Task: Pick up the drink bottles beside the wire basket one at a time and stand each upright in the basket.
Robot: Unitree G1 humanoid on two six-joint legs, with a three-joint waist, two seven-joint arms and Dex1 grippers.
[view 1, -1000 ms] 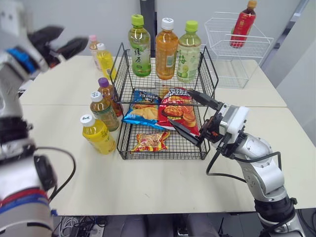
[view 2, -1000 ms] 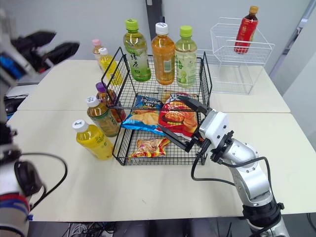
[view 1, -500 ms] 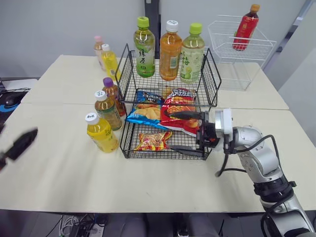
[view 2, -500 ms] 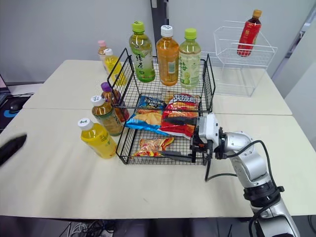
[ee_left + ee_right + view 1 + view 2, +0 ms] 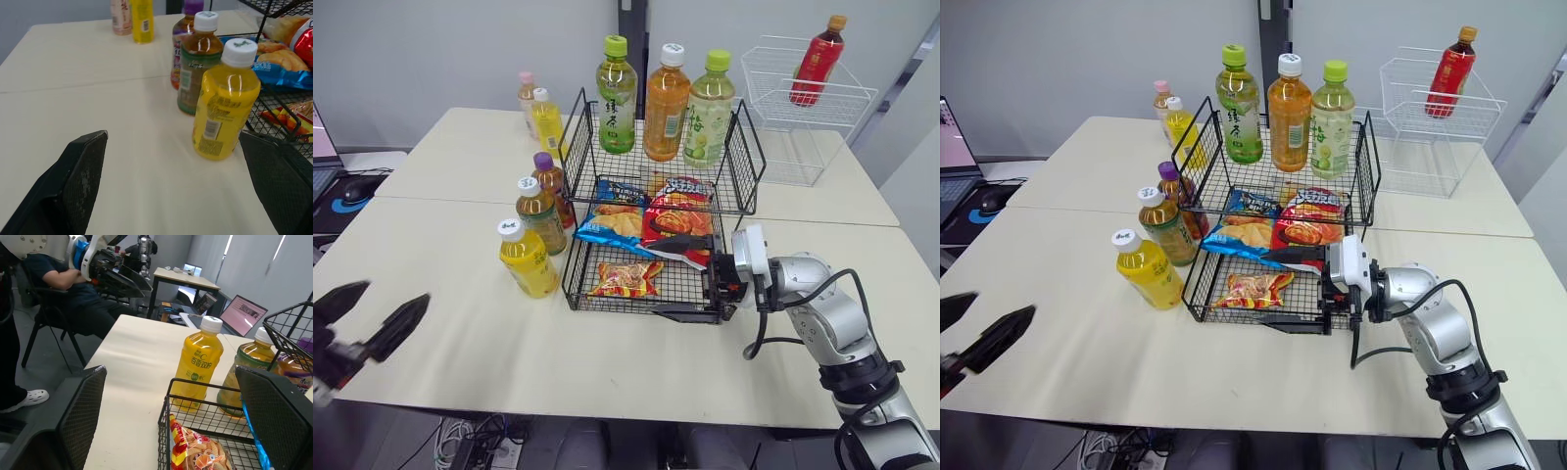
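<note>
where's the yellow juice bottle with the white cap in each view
Left eye view: yellow juice bottle, frontmost bottle on the wire basket's left.
Right eye view: same place.
Left wrist view: nearest bottle, beside the basket.
Right wrist view: just past the basket's corner.
Shared landmark: brown tea bottle next to it.

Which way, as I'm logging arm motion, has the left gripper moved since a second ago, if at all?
Yes. The left gripper dropped from level with the pink-capped bottle to the table's near edge, nearer than the yellow bottle.
</note>
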